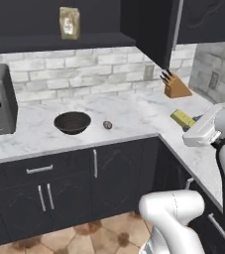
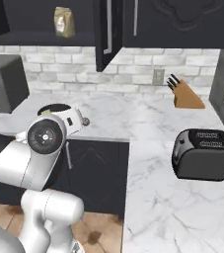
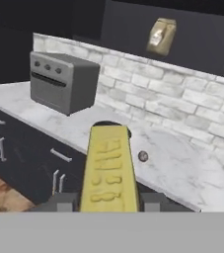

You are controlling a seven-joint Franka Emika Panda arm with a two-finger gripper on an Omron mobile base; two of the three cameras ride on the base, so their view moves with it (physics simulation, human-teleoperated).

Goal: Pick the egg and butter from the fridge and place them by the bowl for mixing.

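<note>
We start with the marble counter (image 1: 129, 111), the widest surface here, because it is where everything has to end up: it runs along the brick wall and turns a corner toward the arm. On it sits the dark bowl (image 1: 72, 122), left well out in the open so that things can be laid beside it. The egg (image 1: 107, 125) already lies on the marble just to the bowl's right, apart from the rim, which we read as the first half of the job done. Our gripper (image 3: 108, 200) is clamped on the butter (image 3: 108, 168), and the hand view shows the yellow stick pointing straight out from between the fingers toward the bowl (so it is still in the air, over the floor short of the counter, well apart from the egg). We judge it is carried lengthways so it can be set down flat near the bowl
</note>
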